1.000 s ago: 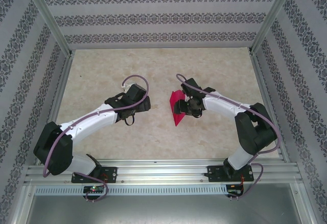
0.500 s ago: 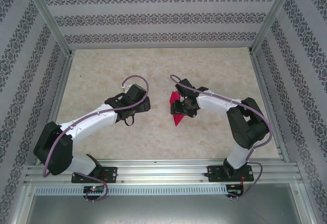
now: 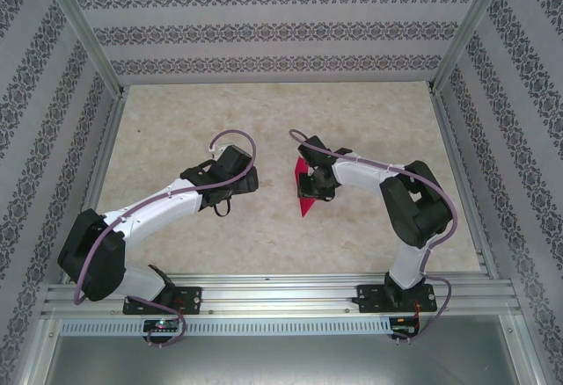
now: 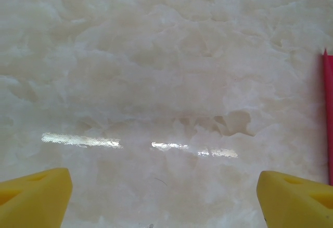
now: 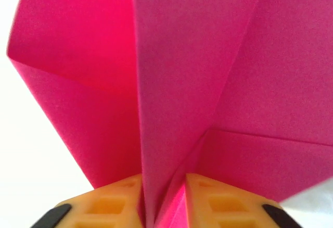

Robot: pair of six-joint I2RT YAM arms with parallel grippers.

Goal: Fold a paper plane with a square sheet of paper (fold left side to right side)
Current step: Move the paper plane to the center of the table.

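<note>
- One big, pale, stone-look table [image 3: 264, 112] lies under everything, and all the work is near the middle of the table.
- Two white and black robot arms stand at the near edge of the table. The right arm [image 3: 387, 183] is bent sharply at its elbow and reaches in toward the middle of the table. The left arm [image 3: 149, 209] stretches out long and low over the left half of the table.
- The bright pink folded paper [image 3: 303, 190] is at the middle of the table, with a sharp tip pointing at the near edge. It looks narrow and already partly folded, and part of it stands up off the table.
- The left gripper [image 4: 166, 202] is spread wide with nothing in it, low over bare table. The paper's thin edge sits just off to one side of it.
- The right gripper [image 5: 164, 204] is closing around a fold of the paper, which rises from between its yellow-orange fingers [image 5: 104, 204].
- The raised flap is the smallest part. I think the step now is swinging one side over onto the other. Next, the flap needs to be laid down with its edges matching and then pressed flat, and the free gripper could pin the paper so it does not slide.
</note>
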